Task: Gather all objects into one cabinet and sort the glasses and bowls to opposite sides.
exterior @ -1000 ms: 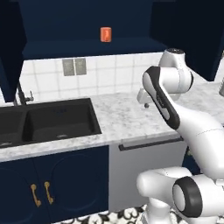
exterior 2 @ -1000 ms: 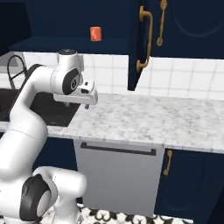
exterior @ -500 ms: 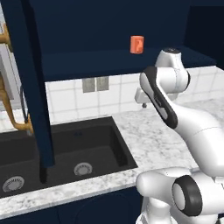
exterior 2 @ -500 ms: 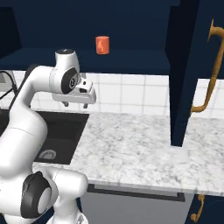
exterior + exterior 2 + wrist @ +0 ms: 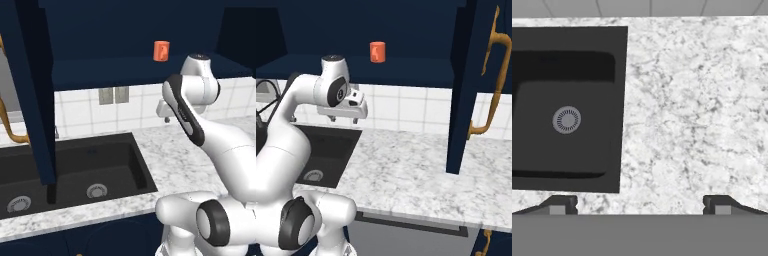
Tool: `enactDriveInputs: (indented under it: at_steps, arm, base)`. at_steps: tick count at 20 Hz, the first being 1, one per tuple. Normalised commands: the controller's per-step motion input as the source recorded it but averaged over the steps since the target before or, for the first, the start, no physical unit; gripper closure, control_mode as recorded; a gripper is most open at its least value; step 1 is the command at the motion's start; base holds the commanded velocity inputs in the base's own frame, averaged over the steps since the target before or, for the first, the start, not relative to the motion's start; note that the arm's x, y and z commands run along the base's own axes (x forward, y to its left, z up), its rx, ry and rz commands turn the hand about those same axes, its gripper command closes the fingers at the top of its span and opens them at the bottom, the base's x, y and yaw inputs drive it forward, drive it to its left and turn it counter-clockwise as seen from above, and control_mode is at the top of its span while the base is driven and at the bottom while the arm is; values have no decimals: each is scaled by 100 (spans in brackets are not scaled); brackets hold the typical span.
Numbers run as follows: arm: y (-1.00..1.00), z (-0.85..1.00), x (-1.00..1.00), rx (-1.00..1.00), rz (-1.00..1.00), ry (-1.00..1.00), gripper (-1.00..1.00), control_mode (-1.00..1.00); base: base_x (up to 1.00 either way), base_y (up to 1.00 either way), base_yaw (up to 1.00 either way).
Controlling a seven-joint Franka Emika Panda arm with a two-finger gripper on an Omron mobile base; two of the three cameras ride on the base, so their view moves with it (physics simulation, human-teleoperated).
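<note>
Hanging above the marble counter (image 5: 687, 110), just right of the black sink (image 5: 562, 107), with the gripper (image 5: 640, 204) pointing straight down. Spreading the fingers (image 5: 559, 205) wide, one tip at each lower corner of the hand view, with nothing held between them. Showing the same gripper (image 5: 346, 119) in the right base view as a small block under the wrist, well above the counter (image 5: 406, 175).

Sitting upright on the navy shelf (image 5: 130, 67) of the open cabinet (image 5: 366, 30): one orange tumbler (image 5: 161, 50), alone on that shelf as far as the views reach, also appearing at (image 5: 377, 51). Standing well above and behind the gripper, apart from it.

Swinging open at the right of the right base view: a cabinet door (image 5: 463, 90) with a curved brass handle (image 5: 491, 80). Swinging open at the left of the left base view: another door (image 5: 35, 95), with a brass handle (image 5: 7, 125) partly hidden behind it.

Lying below that door: the sink (image 5: 70, 170) with two drains (image 5: 96, 190). Lining the wall behind: white tiles (image 5: 145, 105) and a grey outlet plate (image 5: 113, 95).
</note>
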Motion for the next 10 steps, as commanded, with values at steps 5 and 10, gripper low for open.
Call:
enactDriveInputs:
  at_steps: [5, 10]
  arm:
    - [0, 0, 0, 0, 0, 0, -100, 100]
    - [0, 45, -18, 0, -21, -58, -100, -100]
  base:
    - [1, 0, 0]
    - [0, 0, -2]
